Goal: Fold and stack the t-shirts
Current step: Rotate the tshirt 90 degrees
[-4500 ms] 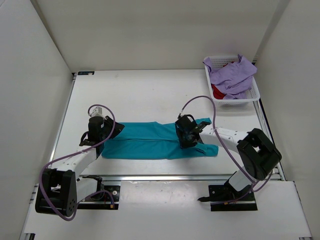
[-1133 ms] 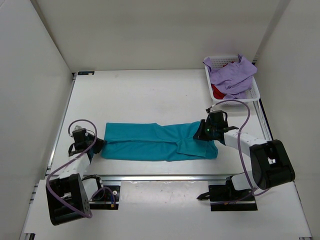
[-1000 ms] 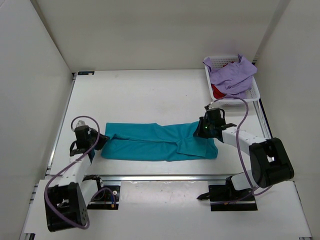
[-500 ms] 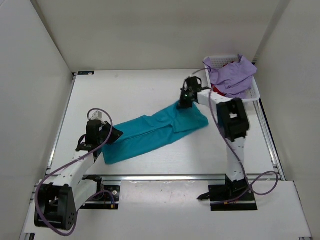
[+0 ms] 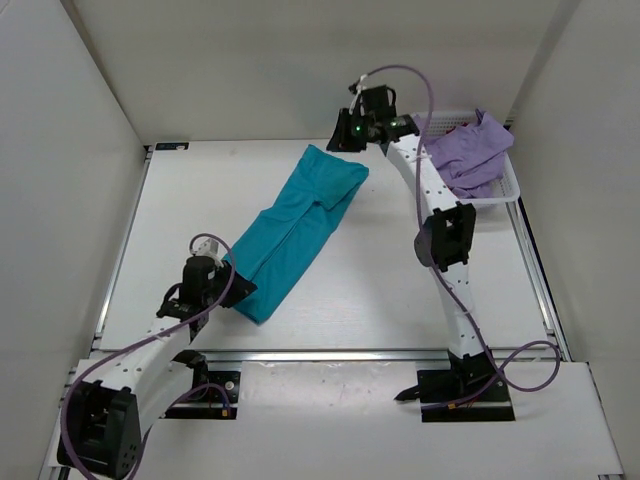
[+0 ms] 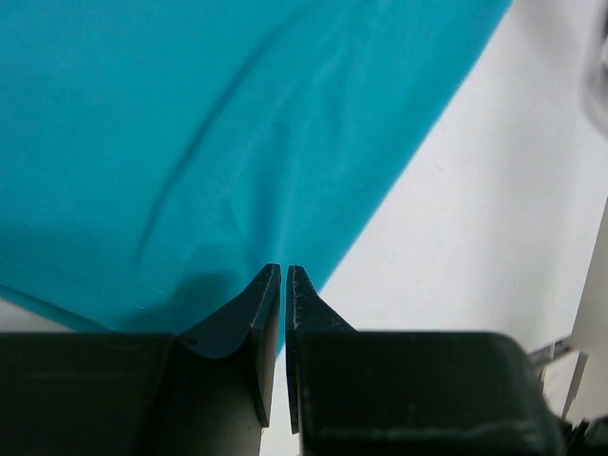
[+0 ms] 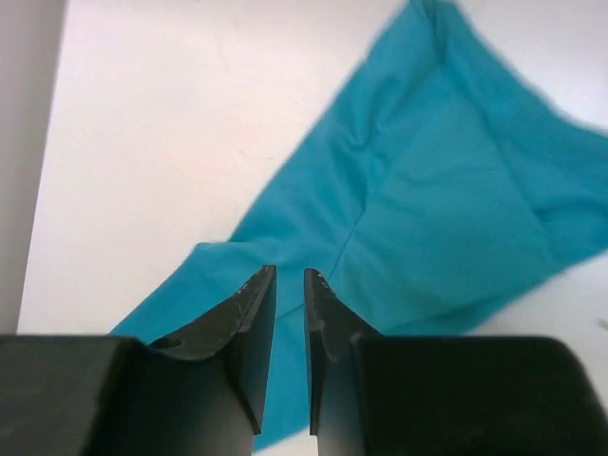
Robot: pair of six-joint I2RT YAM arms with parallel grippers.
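While the lavender t-shirt (image 5: 475, 150) waits in the basket (image 5: 508, 190), the teal t-shirt (image 5: 300, 225) lies on the table (image 5: 380, 270) folded only lengthwise, the left gripper (image 6: 285, 271) closed just above its near end, the right gripper (image 7: 290, 274) parted above it.

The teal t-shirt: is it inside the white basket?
No, the teal t-shirt lies stretched out on the table, apart from the basket.

Folded t-shirt (image 5: 300, 225) lying diagonally across the table (image 5: 400, 290) — near end sitting at the left gripper (image 6: 283, 271) front-left, far end reaching back-centre just beside the right gripper (image 7: 290, 275), basket (image 5: 505, 187) standing in the back-right corner — another t-shirt (image 5: 470, 150) draping over its rim.
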